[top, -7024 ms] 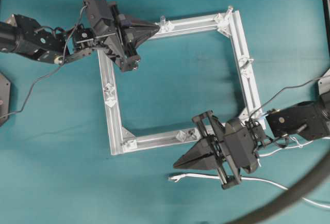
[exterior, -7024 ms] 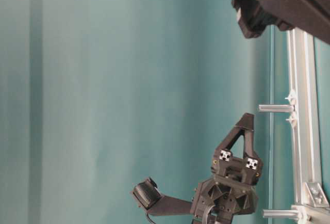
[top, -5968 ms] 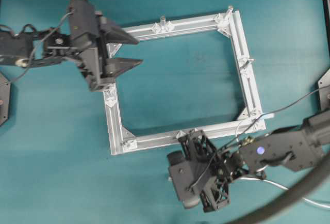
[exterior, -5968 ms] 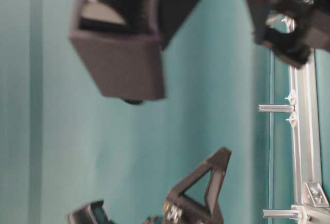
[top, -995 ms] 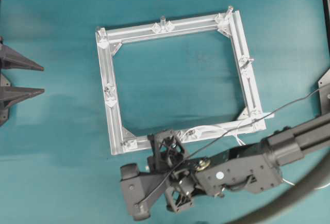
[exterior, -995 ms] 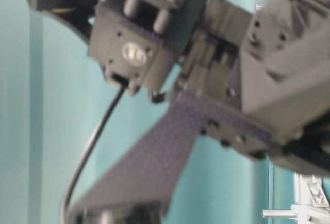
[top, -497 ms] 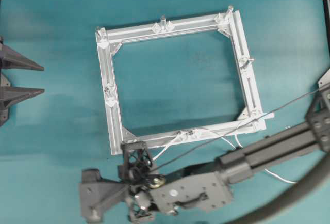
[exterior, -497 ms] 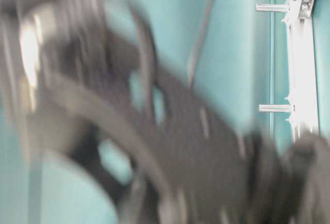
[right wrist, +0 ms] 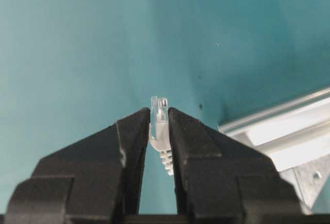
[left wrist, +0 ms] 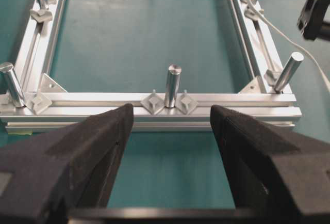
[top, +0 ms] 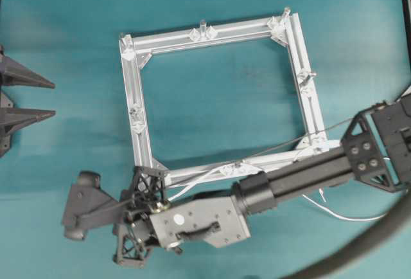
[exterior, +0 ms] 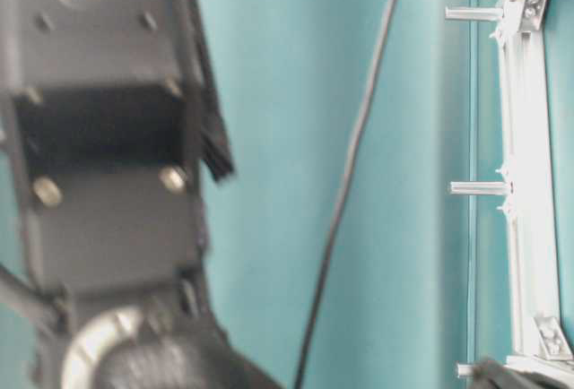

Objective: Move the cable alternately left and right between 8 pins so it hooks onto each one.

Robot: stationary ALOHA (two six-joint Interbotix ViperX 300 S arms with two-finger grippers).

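Overhead: square aluminium frame lies on the teal surface; pins stand on pale brackets around it; the right arm reaches across below the frame's lower rail, its tool at the lower-left corner; the cable runs white along that lower rail, then loops off to the right on the surface; the left tool sits at the left edge, fingers spread wide, well apart from the frame.

Table-level: mostly blurred dark arm parts close to the lens; a thin dark robot wire crosses the middle; frame rail at right with pins sticking out sideways (view is turned on its side).

Left wrist: left tool's fingers spread, nothing between them; a pin stands on the near rail ahead; white cable along the right rail.

Right wrist: right tool pinching the cable's clear plug tip between its fingertips; frame corner just beside, lower right.
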